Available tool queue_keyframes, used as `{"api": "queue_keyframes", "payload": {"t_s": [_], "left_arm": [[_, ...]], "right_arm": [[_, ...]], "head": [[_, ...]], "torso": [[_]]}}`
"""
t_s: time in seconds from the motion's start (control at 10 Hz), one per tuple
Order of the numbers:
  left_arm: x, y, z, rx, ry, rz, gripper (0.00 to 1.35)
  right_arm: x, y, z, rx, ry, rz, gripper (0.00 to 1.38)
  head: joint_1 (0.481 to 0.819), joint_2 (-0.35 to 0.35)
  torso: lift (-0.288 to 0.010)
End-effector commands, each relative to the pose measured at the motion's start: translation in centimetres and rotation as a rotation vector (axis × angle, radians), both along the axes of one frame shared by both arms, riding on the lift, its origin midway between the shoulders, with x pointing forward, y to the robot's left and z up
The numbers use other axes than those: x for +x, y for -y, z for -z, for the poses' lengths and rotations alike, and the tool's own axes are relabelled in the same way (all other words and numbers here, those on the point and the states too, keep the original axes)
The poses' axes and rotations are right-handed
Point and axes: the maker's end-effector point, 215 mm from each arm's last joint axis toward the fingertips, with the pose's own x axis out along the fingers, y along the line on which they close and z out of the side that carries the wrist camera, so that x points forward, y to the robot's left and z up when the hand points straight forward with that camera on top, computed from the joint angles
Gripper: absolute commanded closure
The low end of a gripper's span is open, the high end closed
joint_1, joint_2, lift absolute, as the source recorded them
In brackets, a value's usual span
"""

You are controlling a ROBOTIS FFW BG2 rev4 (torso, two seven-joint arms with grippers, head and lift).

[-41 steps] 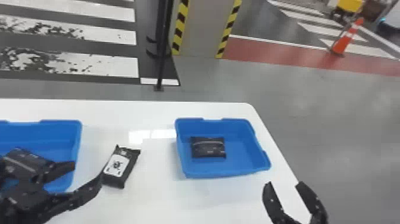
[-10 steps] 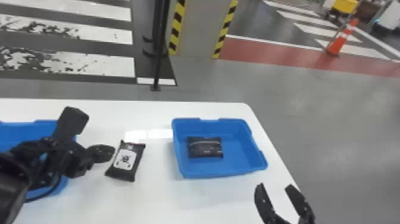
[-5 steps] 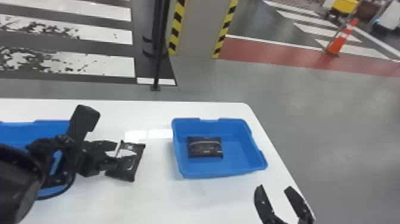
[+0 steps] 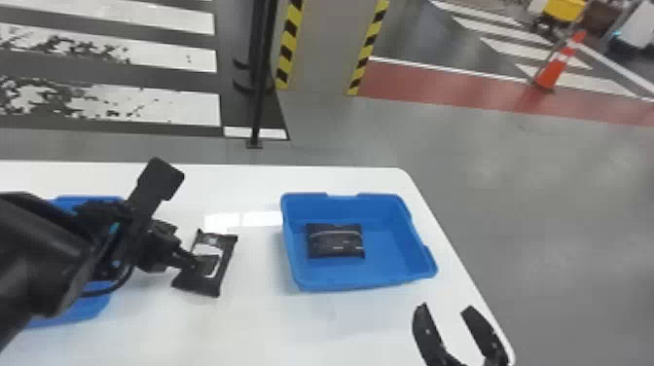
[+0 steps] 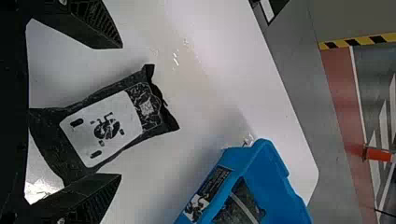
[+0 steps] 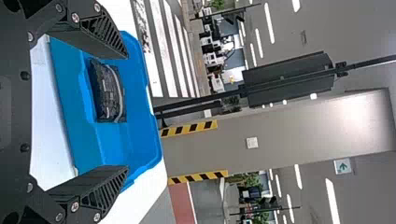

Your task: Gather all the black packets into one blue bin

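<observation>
While your right gripper (image 4: 446, 307) hung at the near end of the table's (image 4: 272, 336) right edge, its fingers stood released and well spread; the right wrist view showed you an open gap between them. Left of it, toward the table's left side, you had one blue bin (image 4: 73, 309), partly hidden behind the left arm (image 4: 44, 258). Your left gripper (image 4: 192, 262) was low over the loose black packet (image 4: 212, 272), between that bin and the other one. In your left wrist view, the left gripper (image 5: 121, 111) had its fingers released too, parted around the packet, which lay on the tabletop with its white label (image 5: 102, 128) up. You could not tell whether either finger touched it.

A little farther off, near the table's far right corner, you had the second blue bin (image 4: 389, 248), with a printed label (image 5: 210, 193) on an outer side. A second black packet (image 4: 336, 241) lay flat on its floor, toward the bin's left wall and apart from its right wall.

Beyond the table's far edge, a black pole (image 4: 260, 87) stood on the grey floor (image 4: 545, 204). Behind it you had a grey pillar (image 4: 331, 48) with yellow-and-black striped edges, and off to the right an orange cone (image 4: 557, 68).
</observation>
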Motion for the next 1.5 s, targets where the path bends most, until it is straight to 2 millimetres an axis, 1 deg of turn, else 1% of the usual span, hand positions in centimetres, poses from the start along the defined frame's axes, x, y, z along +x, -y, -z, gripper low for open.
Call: {"api": "queue_keyframes", "payload": {"t_s": [0.0, 0.2, 0.3, 0.4, 0.5, 0.6, 0.7, 0.8, 0.9, 1.0, 1.1, 1.2, 1.3, 1.4], "left_arm": [[-0.1, 0.2, 0.8, 0.02, -0.021, 0.008, 0.03], [-0.4, 0.5, 2.0, 0.047, -0.046, 0.021, 0.03], [-0.8, 1.2, 2.6, 0.051, -0.059, 0.034, 0.03], [-1.0, 1.9, 2.9, 0.048, -0.066, 0.048, 0.03], [-1.2, 2.0, 3.6, 0.066, -0.077, 0.054, 0.04], [-1.5, 1.6, 4.5, 0.084, -0.097, 0.051, 0.09], [-1.6, 1.7, 4.8, 0.077, -0.103, 0.05, 0.27], [-1.5, 2.0, 4.7, 0.072, -0.091, 0.049, 0.78], [-1.3, 2.1, 4.7, 0.072, -0.075, 0.048, 1.04], [-0.7, 2.7, 4.1, 0.056, -0.031, 0.062, 1.09], [-0.2, 3.4, 3.4, 0.008, 0.012, 0.062, 1.21], [0.5, 3.8, 2.3, -0.041, 0.048, 0.06, 1.21], [1.3, 3.8, 0.7, -0.089, 0.087, 0.055, 1.21], [1.8, 3.2, -0.9, -0.119, 0.12, 0.041, 1.21]], "right_arm": [[0.0, 0.1, 0.2, 0.005, -0.001, 0.003, 0.19], [0.0, 0.1, 0.4, 0.017, -0.002, 0.007, 0.19], [0.1, 0.1, 0.5, 0.021, -0.002, 0.007, 0.19], [0.2, 0.1, 0.5, 0.021, 0.001, 0.008, 0.19], [0.3, -0.2, 0.8, 0.035, -0.002, 0.007, 0.19], [0.3, -0.3, 1.0, 0.04, -0.003, 0.006, 0.19], [0.2, -0.2, 1.0, 0.045, -0.004, 0.009, 0.19], [0.1, -0.1, 1.0, 0.052, -0.004, 0.012, 0.19], [0.0, 0.0, 1.1, 0.057, -0.005, 0.014, 0.19], [0.0, -0.1, 1.1, 0.059, -0.004, 0.014, 0.19], [0.0, -0.1, 1.1, 0.061, -0.003, 0.013, 0.19], [-0.1, -0.1, 1.1, 0.062, -0.005, 0.014, 0.19], [-0.2, 0.0, 1.2, 0.066, -0.006, 0.014, 0.19], [-0.3, -0.1, 1.1, 0.067, -0.005, 0.013, 0.19]], "head": [[0.695, -0.35], [0.695, -0.35], [0.695, -0.35], [0.695, -0.35], [0.695, -0.35], [0.695, -0.35], [0.695, -0.35], [0.695, -0.35], [0.695, -0.35], [0.695, -0.35], [0.695, -0.35], [0.695, -0.35], [0.695, -0.35], [0.695, -0.35]], "torso": [[-0.11], [-0.11], [-0.11], [-0.11], [-0.11], [-0.11], [-0.11], [-0.11], [-0.11], [-0.11], [-0.11], [-0.11], [-0.11], [-0.11]]}}
